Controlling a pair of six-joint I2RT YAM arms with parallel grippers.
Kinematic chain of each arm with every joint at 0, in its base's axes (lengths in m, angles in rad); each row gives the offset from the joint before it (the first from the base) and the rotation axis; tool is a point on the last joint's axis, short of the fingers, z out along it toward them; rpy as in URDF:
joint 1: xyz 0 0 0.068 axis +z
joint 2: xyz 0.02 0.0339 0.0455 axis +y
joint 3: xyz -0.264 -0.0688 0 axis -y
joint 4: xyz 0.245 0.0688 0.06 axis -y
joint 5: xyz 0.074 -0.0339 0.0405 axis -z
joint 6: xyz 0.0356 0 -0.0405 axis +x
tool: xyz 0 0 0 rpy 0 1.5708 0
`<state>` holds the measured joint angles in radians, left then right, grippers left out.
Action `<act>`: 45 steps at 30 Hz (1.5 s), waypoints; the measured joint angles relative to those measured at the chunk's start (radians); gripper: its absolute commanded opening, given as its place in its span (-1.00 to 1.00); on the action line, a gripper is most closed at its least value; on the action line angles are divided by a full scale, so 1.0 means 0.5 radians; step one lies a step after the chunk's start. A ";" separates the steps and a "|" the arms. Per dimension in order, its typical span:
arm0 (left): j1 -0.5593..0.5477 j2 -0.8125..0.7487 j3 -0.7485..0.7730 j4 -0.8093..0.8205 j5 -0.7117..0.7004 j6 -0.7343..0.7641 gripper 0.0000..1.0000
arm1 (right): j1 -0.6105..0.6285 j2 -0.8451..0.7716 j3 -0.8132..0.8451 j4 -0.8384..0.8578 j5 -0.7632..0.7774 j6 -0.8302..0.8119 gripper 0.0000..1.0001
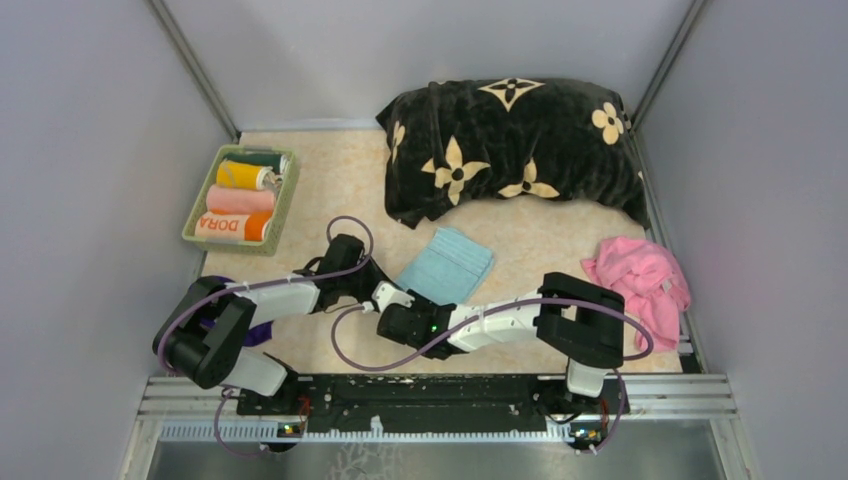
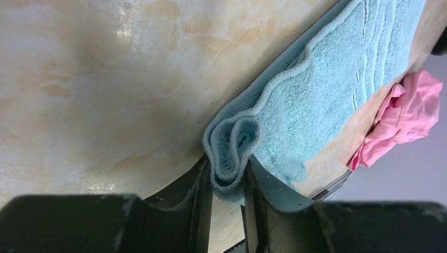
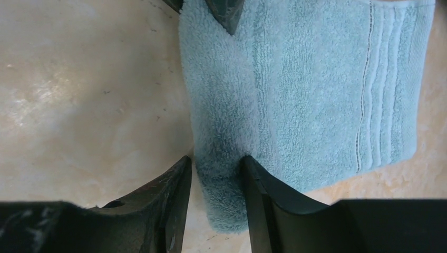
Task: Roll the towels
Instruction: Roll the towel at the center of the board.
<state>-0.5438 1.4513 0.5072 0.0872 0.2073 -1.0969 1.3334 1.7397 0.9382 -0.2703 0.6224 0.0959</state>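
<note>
Left tool clamps, right tool is closing around blue towel edge.

I count 4 rolled towels in 1 basket at 10 o'clock, 1 blue towel, 1 pink towel, 1 purple towel, 1 cushion.

The light blue towel is looped terry cloth with ribbed bands. The beige marbled tabletop is smooth, faintly glossy. At twelve o'clock, the black cushion looks plush.
</note>
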 measured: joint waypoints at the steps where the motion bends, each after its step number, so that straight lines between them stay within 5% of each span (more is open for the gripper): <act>1: 0.000 0.000 0.003 -0.006 -0.002 0.005 -0.34 | 0.000 0.005 -0.001 -0.001 0.018 0.002 -0.27; 10: -0.009 -0.005 0.038 -0.080 -0.036 0.050 -0.34 | -0.005 0.028 -0.002 -0.023 0.053 0.056 -1.00; 15: -0.007 -0.151 0.021 -0.259 -0.166 0.087 -0.25 | -0.064 -0.024 -0.002 -0.013 -0.134 0.053 -1.00; 25: 0.060 -0.693 -0.069 -0.613 -0.497 0.162 0.45 | -0.475 -0.105 0.040 0.072 -1.218 0.163 -1.00; 35: 0.059 -1.116 -0.240 -0.605 -0.420 0.208 0.51 | -1.009 -0.092 -0.164 0.385 -2.289 0.568 -1.00; 45: 0.059 -0.838 -0.365 -0.249 -0.122 0.198 0.51 | -1.207 0.092 -0.252 0.649 -2.733 0.830 -1.00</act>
<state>-0.5144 1.0325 0.3248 -0.0376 0.1463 -0.9977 0.7300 1.7855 0.8124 0.0540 -0.7441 0.5110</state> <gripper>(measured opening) 0.758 0.053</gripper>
